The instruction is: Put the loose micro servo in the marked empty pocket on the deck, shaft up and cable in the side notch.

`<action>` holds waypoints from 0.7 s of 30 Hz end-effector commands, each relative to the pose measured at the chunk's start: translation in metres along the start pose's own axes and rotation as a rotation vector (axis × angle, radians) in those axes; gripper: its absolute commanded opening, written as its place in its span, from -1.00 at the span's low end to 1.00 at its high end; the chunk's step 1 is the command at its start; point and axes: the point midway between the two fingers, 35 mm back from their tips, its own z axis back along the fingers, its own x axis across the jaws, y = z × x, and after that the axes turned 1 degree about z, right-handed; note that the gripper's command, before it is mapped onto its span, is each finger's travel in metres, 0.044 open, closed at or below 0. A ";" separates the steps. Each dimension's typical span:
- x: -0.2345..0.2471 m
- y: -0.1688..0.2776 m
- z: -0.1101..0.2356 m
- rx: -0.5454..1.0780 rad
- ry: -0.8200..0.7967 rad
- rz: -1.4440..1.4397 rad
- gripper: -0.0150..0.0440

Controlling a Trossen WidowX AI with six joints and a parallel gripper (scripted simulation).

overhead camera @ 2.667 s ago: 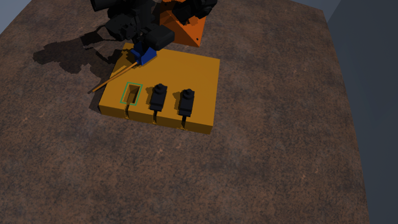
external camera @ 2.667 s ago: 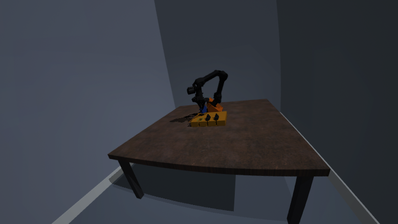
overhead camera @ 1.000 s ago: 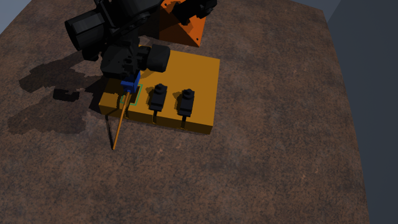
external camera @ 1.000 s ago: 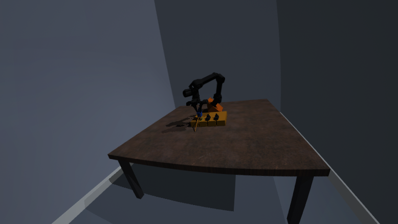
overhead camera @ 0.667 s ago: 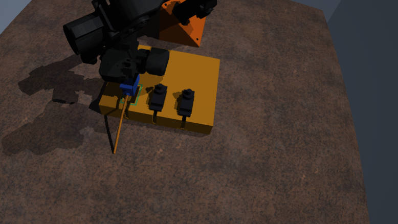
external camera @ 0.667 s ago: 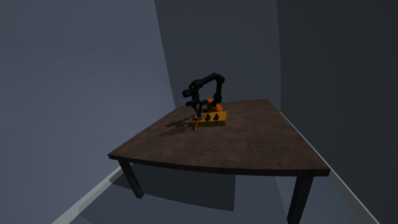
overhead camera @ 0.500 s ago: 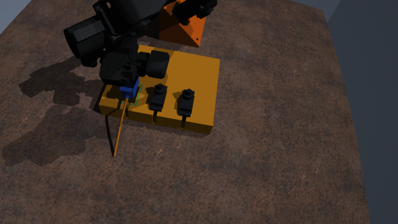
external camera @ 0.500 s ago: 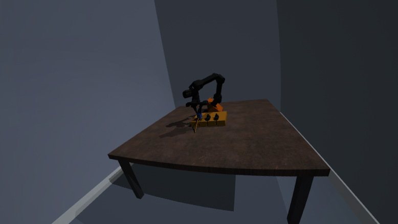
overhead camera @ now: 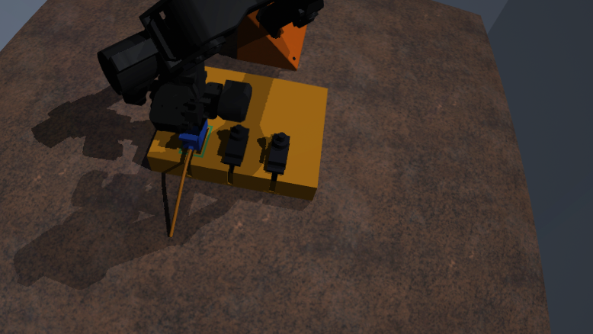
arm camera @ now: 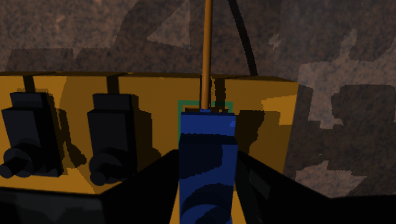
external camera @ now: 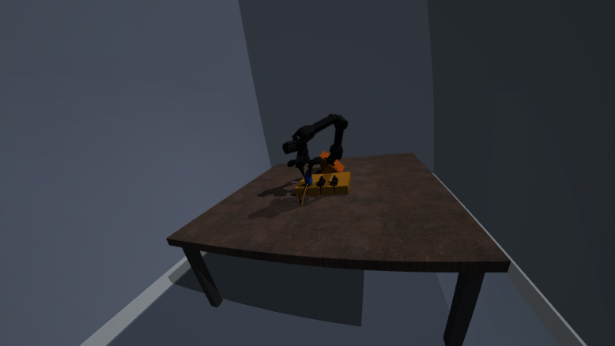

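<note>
My gripper (overhead camera: 191,132) (arm camera: 206,157) (external camera: 307,174) is shut on the blue micro servo (overhead camera: 194,138) (arm camera: 207,155) (external camera: 307,179). It holds the servo over the green-outlined pocket (overhead camera: 206,144) (arm camera: 183,106) at the left end of the yellow deck (overhead camera: 290,120) (arm camera: 150,95) (external camera: 341,186). The servo covers most of the pocket. I cannot tell whether it touches the deck. Its orange cable (overhead camera: 179,194) (arm camera: 206,50) (external camera: 303,197) runs straight out over the deck's front edge down to the table. The output shaft is hidden by the fingers.
Two black servos (overhead camera: 235,145) (overhead camera: 277,152) (arm camera: 27,142) (arm camera: 112,140) sit in the deck's other pockets, to the right of the marked one in the top view. An orange wedge-shaped block (overhead camera: 274,45) (external camera: 331,163) stands behind the deck under the arm. The brown table (overhead camera: 415,207) (external camera: 386,223) carries everything.
</note>
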 end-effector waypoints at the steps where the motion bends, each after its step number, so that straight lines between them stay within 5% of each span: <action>1: -0.001 0.000 0.000 -0.007 -0.002 -0.007 -0.49; 21: -0.001 0.000 -0.020 -0.008 -0.003 -0.007 -0.49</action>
